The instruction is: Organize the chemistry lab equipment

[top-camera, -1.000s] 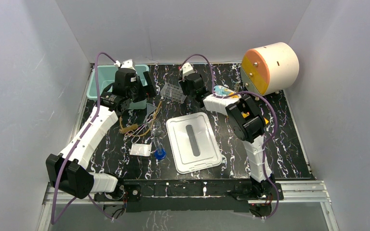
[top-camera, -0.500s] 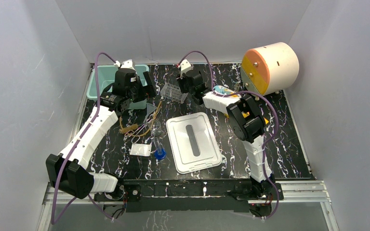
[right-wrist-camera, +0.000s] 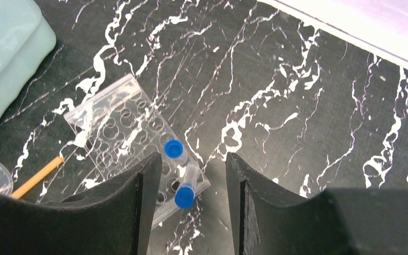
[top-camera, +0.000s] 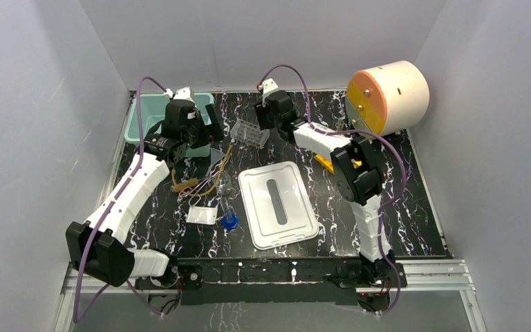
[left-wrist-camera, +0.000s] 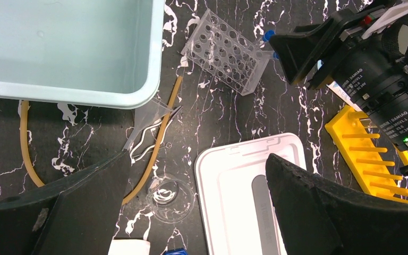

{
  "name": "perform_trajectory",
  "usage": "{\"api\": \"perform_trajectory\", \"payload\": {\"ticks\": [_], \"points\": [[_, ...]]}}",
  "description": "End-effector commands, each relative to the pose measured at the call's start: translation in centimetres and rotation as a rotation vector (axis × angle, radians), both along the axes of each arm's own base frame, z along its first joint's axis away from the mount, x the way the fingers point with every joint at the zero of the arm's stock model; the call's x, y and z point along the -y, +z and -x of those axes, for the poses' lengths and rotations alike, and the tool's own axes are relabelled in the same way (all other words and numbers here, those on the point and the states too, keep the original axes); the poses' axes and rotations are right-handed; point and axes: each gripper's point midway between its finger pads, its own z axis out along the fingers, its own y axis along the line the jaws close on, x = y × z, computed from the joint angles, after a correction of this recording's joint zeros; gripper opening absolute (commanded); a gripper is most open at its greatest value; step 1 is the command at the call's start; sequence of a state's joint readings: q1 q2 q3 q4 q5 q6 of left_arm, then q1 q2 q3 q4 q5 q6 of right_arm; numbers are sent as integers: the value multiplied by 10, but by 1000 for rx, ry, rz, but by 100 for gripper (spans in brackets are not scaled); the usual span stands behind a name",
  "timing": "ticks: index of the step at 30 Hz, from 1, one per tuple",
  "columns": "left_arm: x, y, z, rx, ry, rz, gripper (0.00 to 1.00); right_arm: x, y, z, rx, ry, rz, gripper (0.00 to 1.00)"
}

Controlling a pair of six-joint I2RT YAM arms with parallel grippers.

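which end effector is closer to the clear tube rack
Right. The right end effector hangs directly over one end of the clear rack, jaws apart. The left end effector is off to the rack's left by the teal bin, wide open.

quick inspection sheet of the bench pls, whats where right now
surface: black marbled table
job's things: clear rack holds two blue-capped tubes; tan tubing, flask, white packet loose; yellow rack beside white lid
clutter: white lid, teal bin, cream drum
grippers: left gripper open, empty; right gripper open above clear rack
cables: purple cable loops over each wrist
surroundings: white walls; nothing else seen
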State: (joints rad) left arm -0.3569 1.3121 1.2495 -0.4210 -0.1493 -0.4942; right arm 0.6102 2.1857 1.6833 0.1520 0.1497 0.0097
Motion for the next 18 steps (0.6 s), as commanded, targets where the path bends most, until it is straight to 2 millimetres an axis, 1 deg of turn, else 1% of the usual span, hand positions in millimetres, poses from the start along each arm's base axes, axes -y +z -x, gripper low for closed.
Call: {"api": "perform_trajectory", "payload": {"ticks": [1,4,6,7,8,9,12,15,17,18], "points": [[-5,14,4,40,8,6,98,5,44,13,-10,23,-51,56],[-5,13,4,40,8,4,98,6,34,21,-52,48,-36,55],[-4,13,3,40,6,5,98,5,29,23,-62,57,-29,54],[-4,12,3,37,4,5,98,2,26,24,-70,86,-20,51],[-4,12,3,37,4,6,98,0,26,23,-70,98,-17,50],[-3,12,3,38,3,6,98,0,20,26,-96,105,1,50],[-4,13,3,40,6,3,98,4,9,27,-132,95,33,50],[-5,13,3,40,8,2,98,11,4,26,-140,59,52,49],[-5,12,3,37,7,1,98,9,5,27,-135,70,44,48],[-4,12,3,38,6,2,98,7,3,27,-136,83,41,46]]}}
